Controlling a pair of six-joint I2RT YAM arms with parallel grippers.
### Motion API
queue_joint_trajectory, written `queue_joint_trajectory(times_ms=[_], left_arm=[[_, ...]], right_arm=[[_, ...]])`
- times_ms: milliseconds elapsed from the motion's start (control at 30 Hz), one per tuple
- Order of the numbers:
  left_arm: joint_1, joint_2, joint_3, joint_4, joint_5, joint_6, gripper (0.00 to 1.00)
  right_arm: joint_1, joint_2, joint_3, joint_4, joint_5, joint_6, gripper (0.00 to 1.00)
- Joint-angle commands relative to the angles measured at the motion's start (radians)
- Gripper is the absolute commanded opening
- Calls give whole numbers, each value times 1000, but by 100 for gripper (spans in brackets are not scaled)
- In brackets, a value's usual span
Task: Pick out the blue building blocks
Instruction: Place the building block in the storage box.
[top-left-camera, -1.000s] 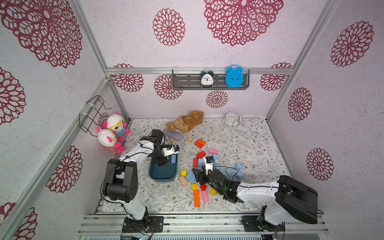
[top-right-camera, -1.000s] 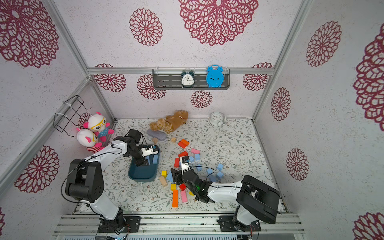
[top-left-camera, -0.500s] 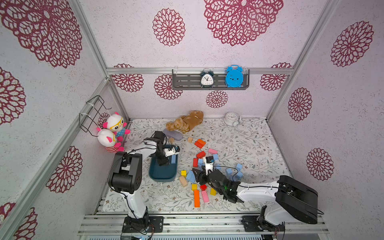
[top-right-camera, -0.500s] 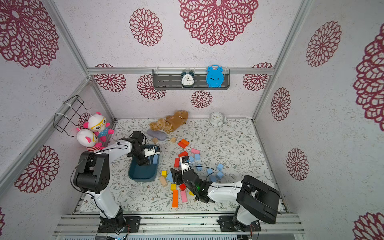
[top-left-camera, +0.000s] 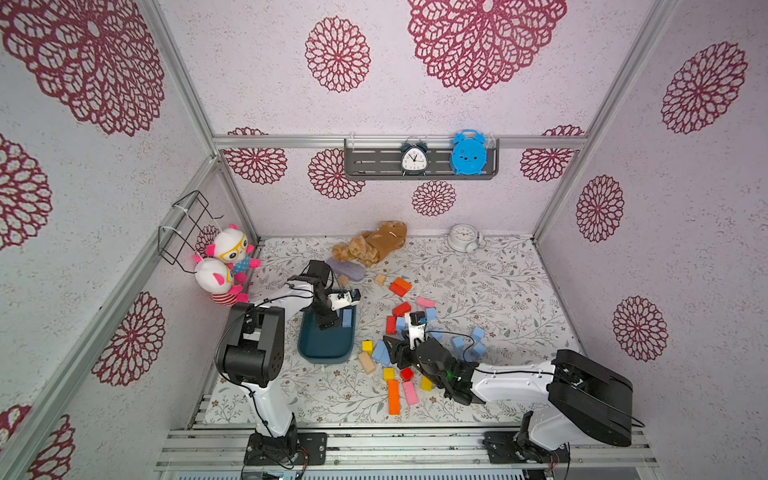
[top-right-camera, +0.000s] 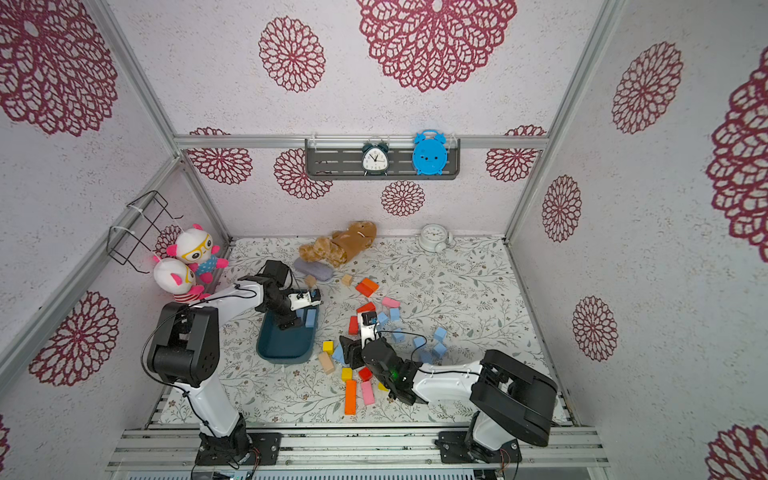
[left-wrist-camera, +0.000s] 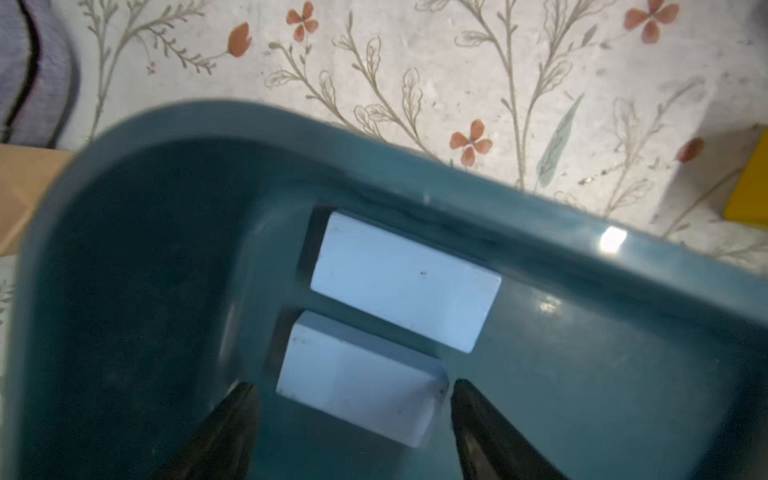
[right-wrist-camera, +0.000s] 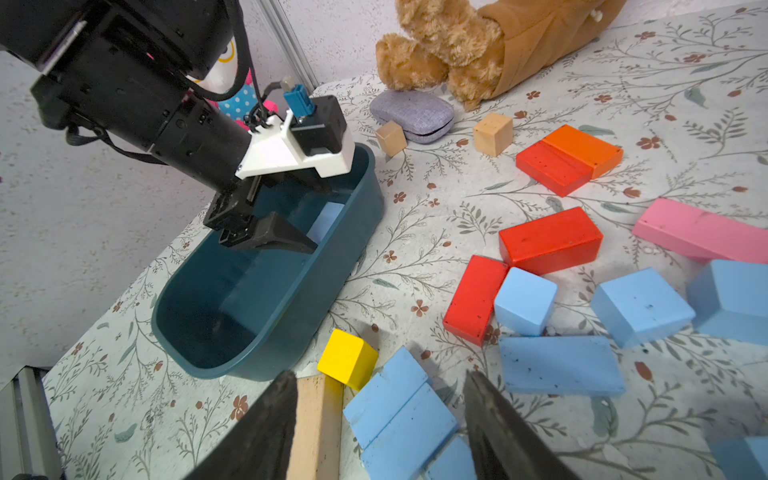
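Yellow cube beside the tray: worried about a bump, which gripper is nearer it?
Right. The right gripper hovers right beside the yellow cube, over blue blocks; the left gripper is inside the tray.

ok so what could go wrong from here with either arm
1. The right end effector hangs open over two blue blocks, with a tan block just inside one finger; closing could pinch that too.
2. The left end effector sits open, low in the tray, one finger at the corner of a blue block; lifting might drag it.

No legible txt/labels anywhere; alarm clock (top-left-camera: 414, 159) dial numerals too small to read.
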Motion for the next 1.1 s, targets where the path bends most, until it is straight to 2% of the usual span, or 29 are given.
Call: queue_joint_trajectory(times_ms=[0, 67, 167, 267, 367, 400, 467, 700, 1067], left_arm=[[0, -57, 0, 14, -5, 280, 81], [0, -78, -1, -1, 0, 279, 83], [5, -102, 3, -27, -21, 271, 79], [33, -114, 14, -68, -41, 271, 72], [63, -112, 10, -75, -62, 276, 61], [68, -104, 7, -77, -74, 281, 55], [71, -89, 1, -72, -102, 280, 50], [69, -18, -39, 16, -151, 280, 50], [37, 39, -24, 32, -111, 237, 51]], right_arm=[[-9, -3, 24, 24, -8, 1, 67], [-9, -3, 24, 24, -9, 0, 66], [-9, -6, 19, 24, -13, 3, 67], [-9, -12, 7, 33, -9, 5, 67], [-9, -17, 2, 39, -10, 6, 66], [-9, -18, 2, 39, -10, 3, 66], [-9, -20, 4, 39, -13, 4, 66], [-9, -17, 4, 36, -14, 7, 66], [-9, -24, 1, 25, -6, 11, 67]])
